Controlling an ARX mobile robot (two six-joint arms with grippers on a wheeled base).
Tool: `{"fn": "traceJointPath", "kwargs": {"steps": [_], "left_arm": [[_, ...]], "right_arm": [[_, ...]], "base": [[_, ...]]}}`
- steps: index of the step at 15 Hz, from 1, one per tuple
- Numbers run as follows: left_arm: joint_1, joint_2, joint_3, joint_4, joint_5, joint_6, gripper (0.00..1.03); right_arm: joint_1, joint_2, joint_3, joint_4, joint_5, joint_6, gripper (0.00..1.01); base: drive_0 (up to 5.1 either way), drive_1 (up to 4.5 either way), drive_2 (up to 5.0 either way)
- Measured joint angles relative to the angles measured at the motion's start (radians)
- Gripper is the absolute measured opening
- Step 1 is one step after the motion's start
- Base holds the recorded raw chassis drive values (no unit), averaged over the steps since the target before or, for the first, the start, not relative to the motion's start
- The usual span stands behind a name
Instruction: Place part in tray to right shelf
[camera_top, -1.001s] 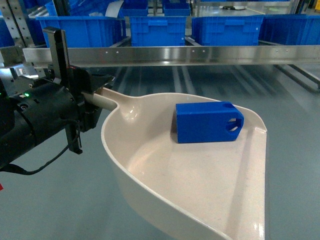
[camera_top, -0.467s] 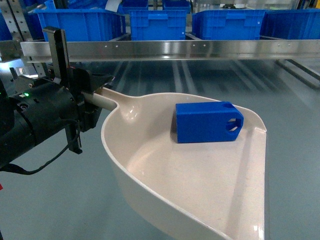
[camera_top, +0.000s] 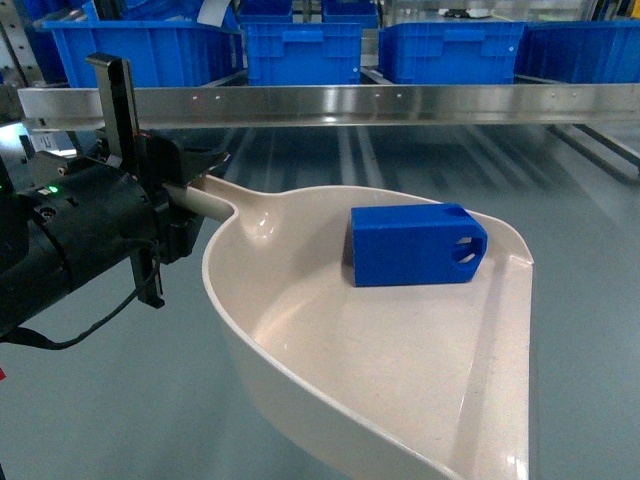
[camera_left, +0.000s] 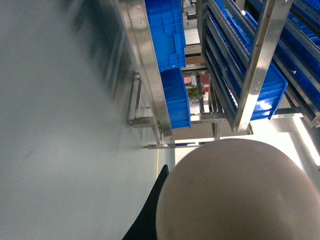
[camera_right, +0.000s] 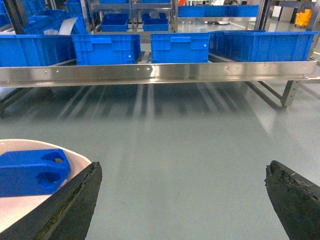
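Cream plastic tray (camera_top: 400, 380) carried by its handle; left gripper (camera_top: 185, 215) jaws closed on the handle end. Blue part (camera_top: 415, 243) lies loose on the tray floor, near the far wall, slotted end toward the open front lip. Right gripper (camera_right: 180, 200) empty, jaws spread wide, near the tray's edge. Right shelf (camera_top: 330, 102) ahead, steel rail fronting blue crates (camera_top: 450, 50).

Risks, judged: nothing restrains the part, so a forward tilt or jerk could slide it off the lip. Handle-only grip may let the tray twist. Lip could strike the rail.
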Motion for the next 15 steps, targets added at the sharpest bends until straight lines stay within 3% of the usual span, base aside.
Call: {"fn": "traceJointPath", "kwargs": {"steps": [15], "left_arm": [[0.006,0.000,0.000,0.000,-0.008,0.001,0.12]], "right_arm": [[0.000,0.000,0.000,0.000,0.000,0.000,0.98]], "base": [[3.1,2.28,-4.8]]}}
